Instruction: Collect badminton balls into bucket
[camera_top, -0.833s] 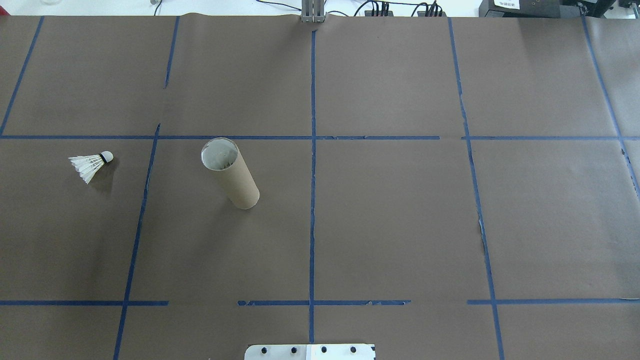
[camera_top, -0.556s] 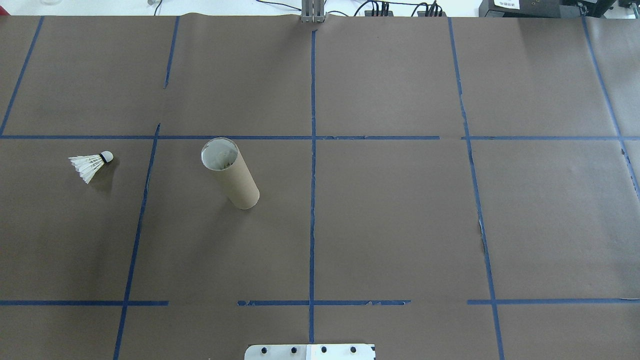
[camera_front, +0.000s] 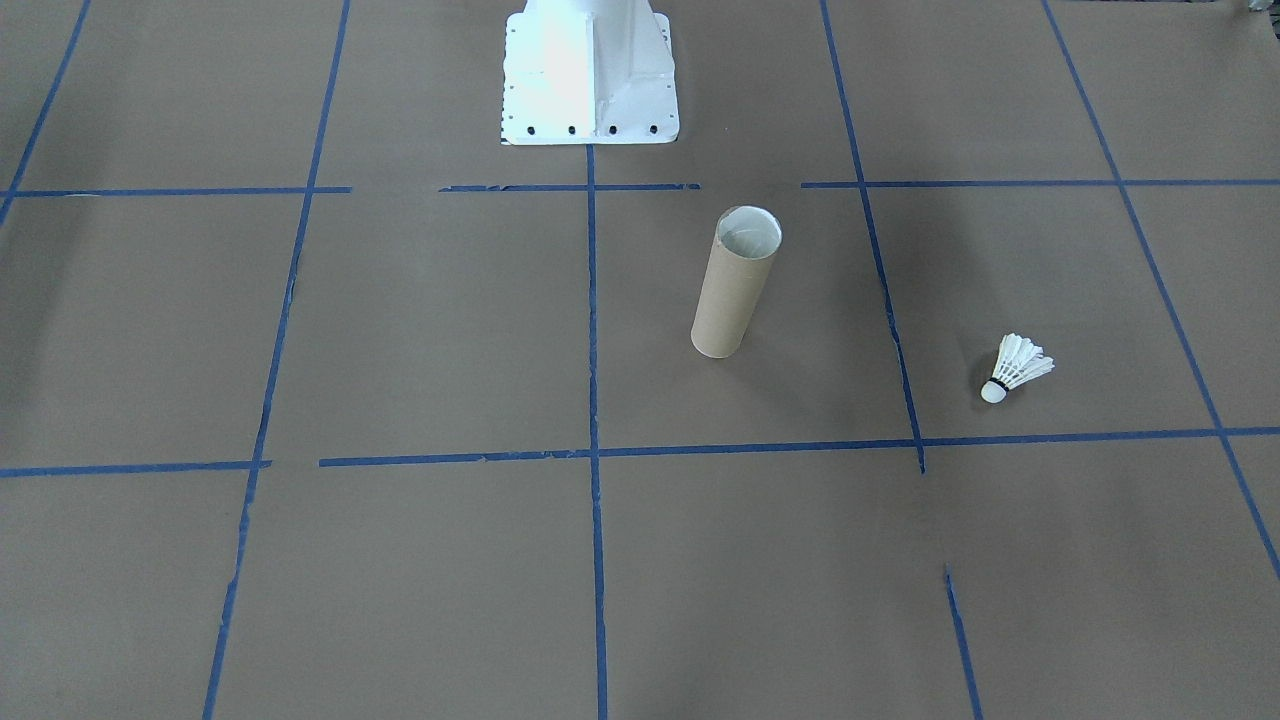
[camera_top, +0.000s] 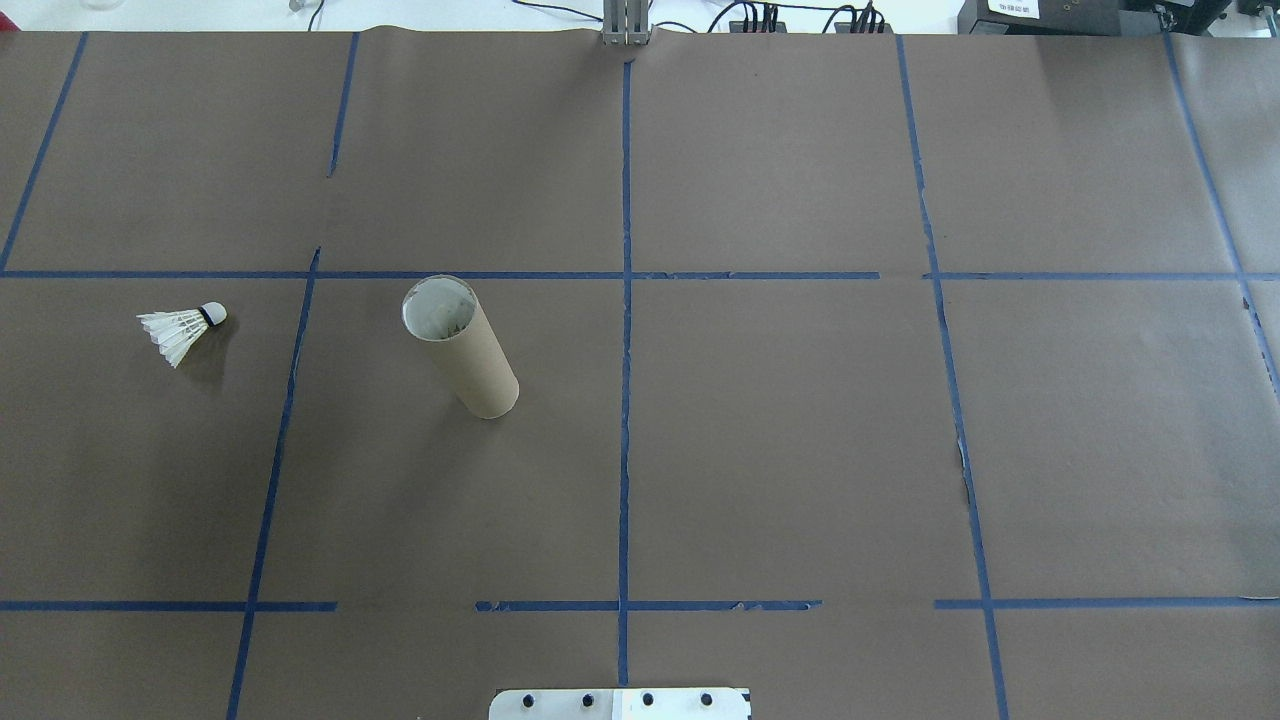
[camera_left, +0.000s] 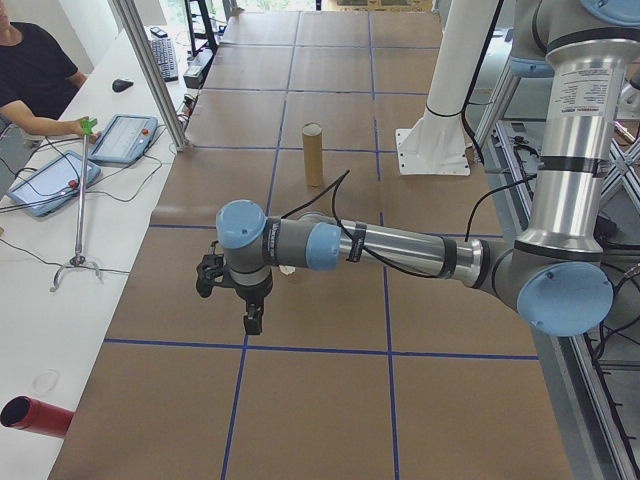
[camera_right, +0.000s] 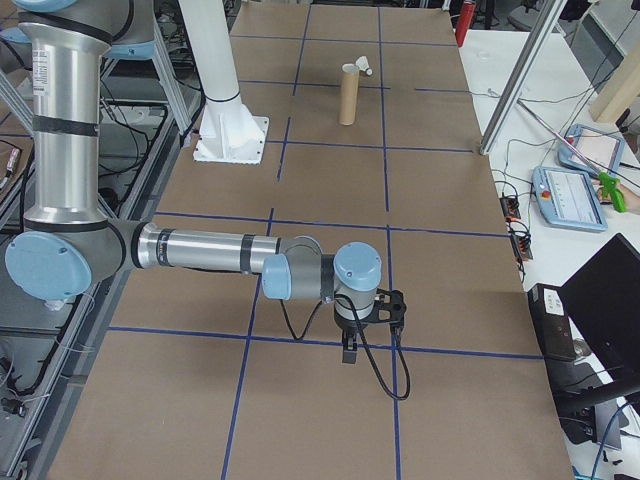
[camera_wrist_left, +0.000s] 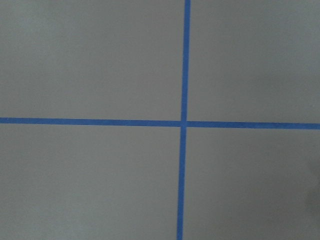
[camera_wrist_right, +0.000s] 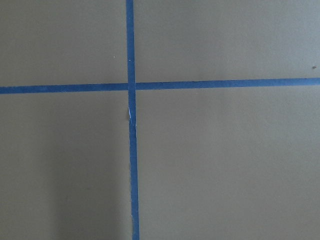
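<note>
**Start state: shuttlecock not yet approached**

You are at the opening step. The shuttlecock (camera_top: 183, 331) lies on its side on the brown paper table cover (camera_top: 780, 450), well apart from the bucket (camera_top: 461, 347), on the robot's left of it. The bucket stands upright, mouth open: a tan cardboard tube, pale inside. The shuttlecock has a white feather skirt, black band and rounded cork tip. Left gripper (camera_left: 250, 318) and right gripper (camera_right: 348, 352) appear only in side views; you cannot tell their opening. Neither appears to carry anything. Next: bring the left gripper to the shuttlecock.

White feather shuttlecock (camera_top: 183, 331) on its side; tan cardboard tube (camera_top: 461, 347) upright, well apart.
</note>
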